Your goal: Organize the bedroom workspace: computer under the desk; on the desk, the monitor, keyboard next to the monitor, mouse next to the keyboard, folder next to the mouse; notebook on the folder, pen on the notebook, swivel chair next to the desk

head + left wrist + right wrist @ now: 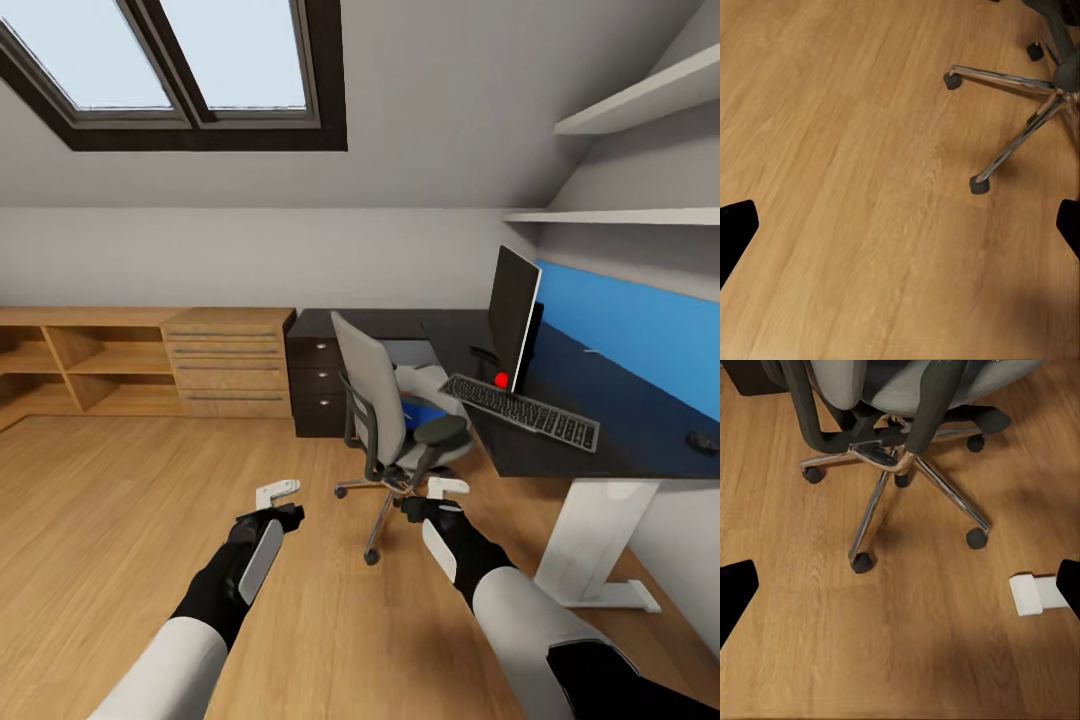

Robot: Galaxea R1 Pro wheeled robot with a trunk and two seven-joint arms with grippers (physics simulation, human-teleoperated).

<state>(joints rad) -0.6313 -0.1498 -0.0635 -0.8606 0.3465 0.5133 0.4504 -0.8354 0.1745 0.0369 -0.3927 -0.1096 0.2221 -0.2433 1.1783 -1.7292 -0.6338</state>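
The grey swivel chair [385,410] stands on the floor just left of the black desk [620,420], its back toward me. A blue patch [428,414] on its seat looks like the folder. The monitor [513,315] stands upright on the desk, with the keyboard [520,408] in front of it and the mouse [703,440] further right. A tiny pale streak [594,351] by the wall may be the pen. The notebook is out of view. Both my left gripper [283,500] and right gripper [432,497] hang open and empty above the floor before the chair's chrome base [896,465].
Light wooden cabinets [150,360] line the far wall at left. A black drawer unit [318,385] sits behind the chair. The desk's white leg [595,545] and foot [1039,594] stand right of my right arm. A white shape [420,380] under the desk is unclear.
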